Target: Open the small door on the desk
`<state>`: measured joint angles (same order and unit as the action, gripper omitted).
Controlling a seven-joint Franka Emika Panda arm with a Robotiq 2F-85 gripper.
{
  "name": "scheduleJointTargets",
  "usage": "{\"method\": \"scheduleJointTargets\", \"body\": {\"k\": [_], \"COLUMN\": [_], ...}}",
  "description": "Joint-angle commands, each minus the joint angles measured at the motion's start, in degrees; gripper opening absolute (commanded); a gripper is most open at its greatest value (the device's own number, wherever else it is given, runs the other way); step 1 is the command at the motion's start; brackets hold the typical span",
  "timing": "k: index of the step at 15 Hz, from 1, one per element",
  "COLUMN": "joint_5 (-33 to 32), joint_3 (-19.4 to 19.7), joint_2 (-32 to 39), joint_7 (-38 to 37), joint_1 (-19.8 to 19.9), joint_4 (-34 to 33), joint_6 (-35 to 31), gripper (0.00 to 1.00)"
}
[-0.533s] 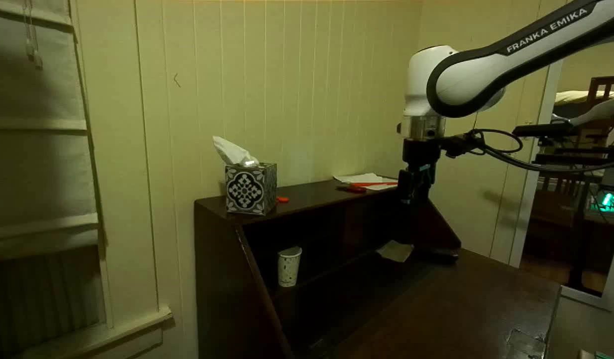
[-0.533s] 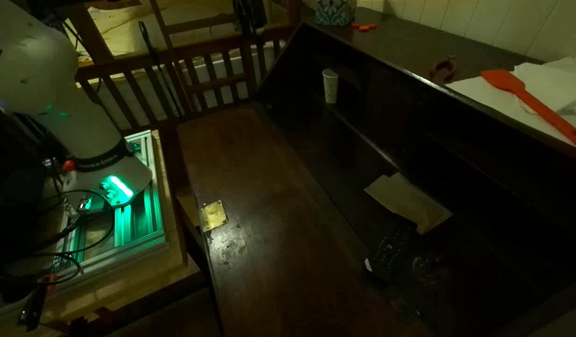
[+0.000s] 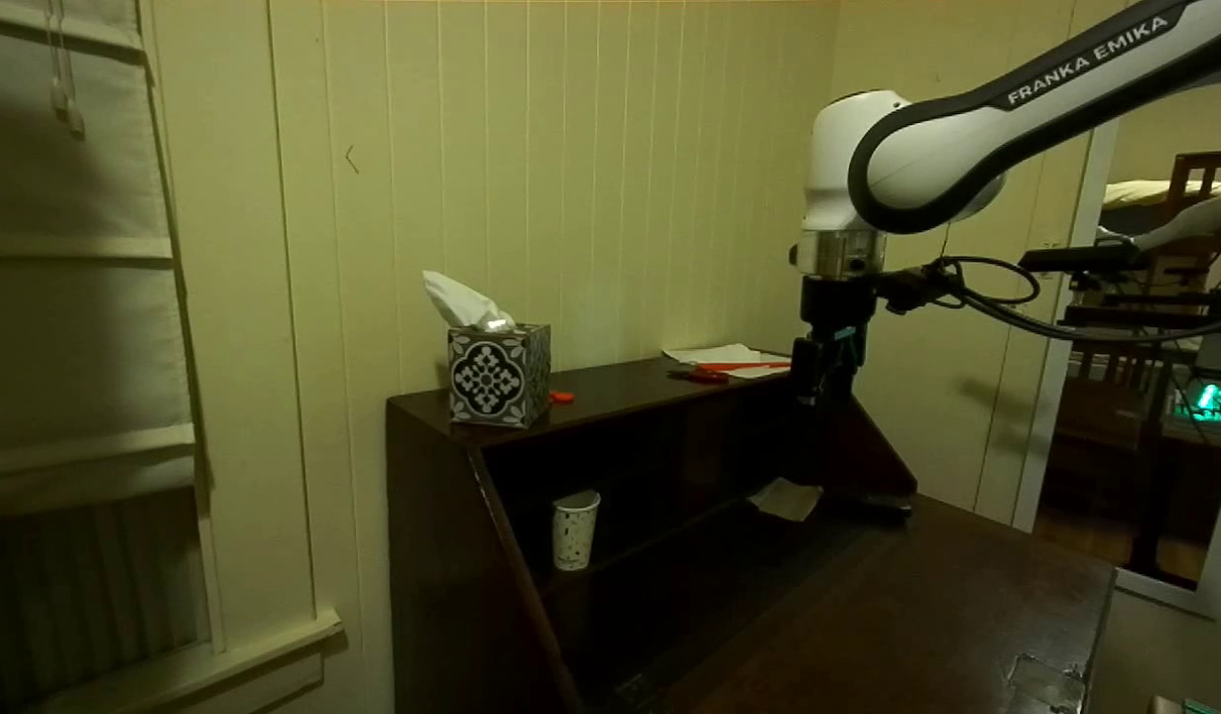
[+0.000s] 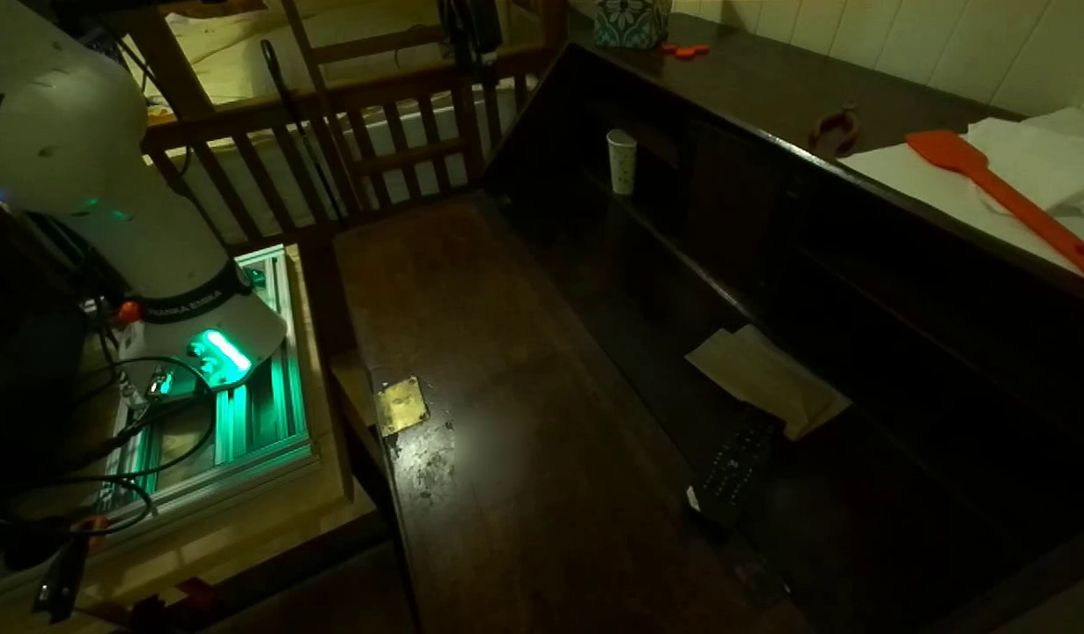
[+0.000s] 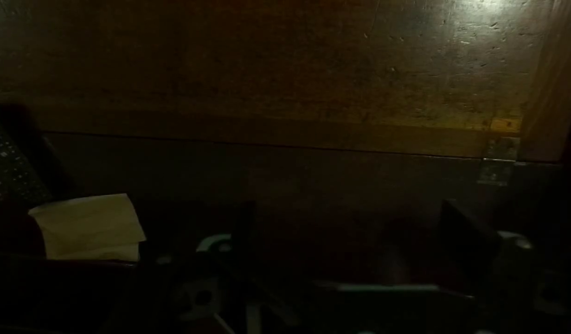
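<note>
The dark brown desk [image 3: 431, 555] has its front lid folded down flat. The desk also shows in an exterior view [image 4: 506, 352] and in the wrist view [image 5: 266, 60]. A dark upright panel among its cubbyholes looks like the small door [image 4: 740, 198]; it shows faintly in an exterior view [image 3: 704, 446]. It appears shut, but shadow hides its edges and any knob. My gripper [image 3: 816, 392] points down, near the top front edge of the desk at the end away from the tissue box. In the wrist view its fingers [image 5: 345, 208] are wide apart with nothing visible between them.
A paper cup [image 4: 623, 163] stands in a cubbyhole. A folded paper [image 4: 766, 379] and a dark keypad-like object [image 4: 735, 467] lie inside the desk. A tissue box [image 3: 491, 377], a red spatula [image 4: 1008, 194], white paper [image 4: 911, 185] and red tools stand or lie on top.
</note>
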<state>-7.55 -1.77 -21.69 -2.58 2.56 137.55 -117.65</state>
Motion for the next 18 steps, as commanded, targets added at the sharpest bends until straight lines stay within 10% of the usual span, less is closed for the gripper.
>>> {"method": "scheduleJointTargets", "body": {"k": [1, 11, 18], "joint_5": [-1.98, -17.17, -20.65], "joint_3": [0.48, 0.38, 1.86], "joint_2": [2.25, 23.71, 27.33], "joint_7": [-0.23, -15.88, -19.0], "joint_1": [0.14, 6.46, 7.06], "joint_4": [-0.4, -2.99, -4.38], "joint_6": [-5.12, -48.09, -48.29], "gripper": [0.74, 0.03, 0.01]}}
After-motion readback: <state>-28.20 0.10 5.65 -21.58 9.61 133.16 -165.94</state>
